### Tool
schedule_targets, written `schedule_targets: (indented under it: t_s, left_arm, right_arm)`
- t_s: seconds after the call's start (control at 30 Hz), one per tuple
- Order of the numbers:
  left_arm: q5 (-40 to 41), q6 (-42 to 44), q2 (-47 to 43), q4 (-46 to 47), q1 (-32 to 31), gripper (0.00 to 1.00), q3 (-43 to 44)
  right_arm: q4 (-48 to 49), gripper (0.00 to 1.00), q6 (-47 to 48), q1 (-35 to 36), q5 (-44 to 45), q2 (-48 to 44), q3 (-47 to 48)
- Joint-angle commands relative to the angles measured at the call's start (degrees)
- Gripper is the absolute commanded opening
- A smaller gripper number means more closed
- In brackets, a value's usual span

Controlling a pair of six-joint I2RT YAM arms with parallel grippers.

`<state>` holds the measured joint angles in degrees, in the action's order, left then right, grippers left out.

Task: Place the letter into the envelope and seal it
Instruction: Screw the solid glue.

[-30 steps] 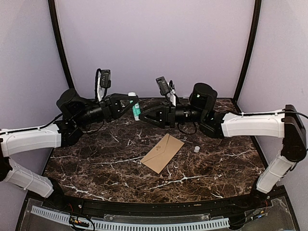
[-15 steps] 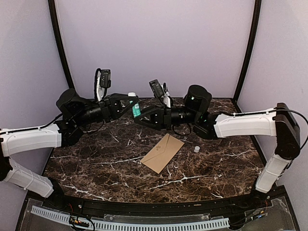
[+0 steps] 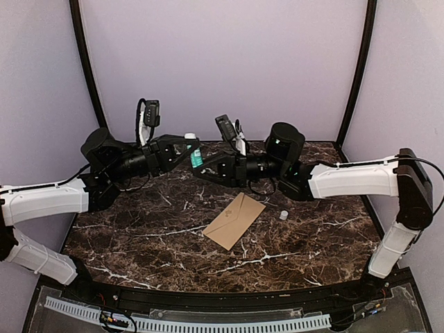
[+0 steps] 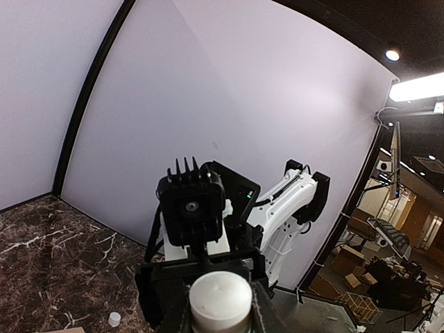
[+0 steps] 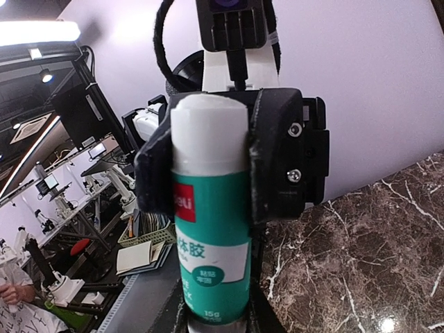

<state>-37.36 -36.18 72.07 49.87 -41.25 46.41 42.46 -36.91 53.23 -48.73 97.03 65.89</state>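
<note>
The tan envelope [image 3: 234, 220] lies flat and closed at the middle of the marble table [image 3: 139, 236]. The letter is out of view. A green and white glue stick [image 3: 195, 158] hangs upright above the back of the table between both arms. My left gripper [image 3: 191, 151] is shut on its upper part; the stick's white end [image 4: 220, 300] fills the gap in my left gripper [image 4: 220, 316]. My right gripper [image 3: 201, 172] is shut on the stick's lower end, and the green label [image 5: 211, 229] rises from my right gripper [image 5: 215, 320].
A small white cap [image 3: 284, 215] stands on the table right of the envelope, and the same small cap [image 4: 114, 319] shows in the left wrist view. Purple walls with black corner posts [image 3: 89, 76] enclose the back and sides.
My right arm has moved left to the glue stick and its jaws have closed on the stick's lower end. The left arm and the envelope have not moved.
</note>
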Motion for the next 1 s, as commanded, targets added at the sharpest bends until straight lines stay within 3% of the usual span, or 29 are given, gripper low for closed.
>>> schedule_targets:
  t_s: [0.0, 0.33, 0.5, 0.63, 0.97]
  left_arm:
    - [0.79, 3.02, -1.59, -0.23, 0.22, 0.0, -0.16]
    - [12.69, 13.67, -3.42, -15.78, -0.99, 0.0, 1.4]
    - [19.54, 14.81, -2.98, -20.31, -2.88, 0.0, 2.75]
    - [28.51, 17.12, -2.11, -24.81, -5.12, 0.0, 4.84]
    - [41.98, 16.77, 0.33, -32.95, -7.13, 0.0, 8.5]
  right_arm:
    - [-0.53, 0.13, 1.13, 0.31, 3.03, -1.05, 0.5]
    - [-15.23, 0.08, 8.13, 0.47, 20.52, -3.42, 2.85]
    - [-21.19, 0.09, 9.47, 1.01, 27.23, -1.66, 6.54]
    - [-28.23, 0.09, 10.9, 1.96, 35.79, 0.05, 11.3]
    - [-41.9, 0.08, 13.41, 5.91, 57.64, 5.74, 23.25]
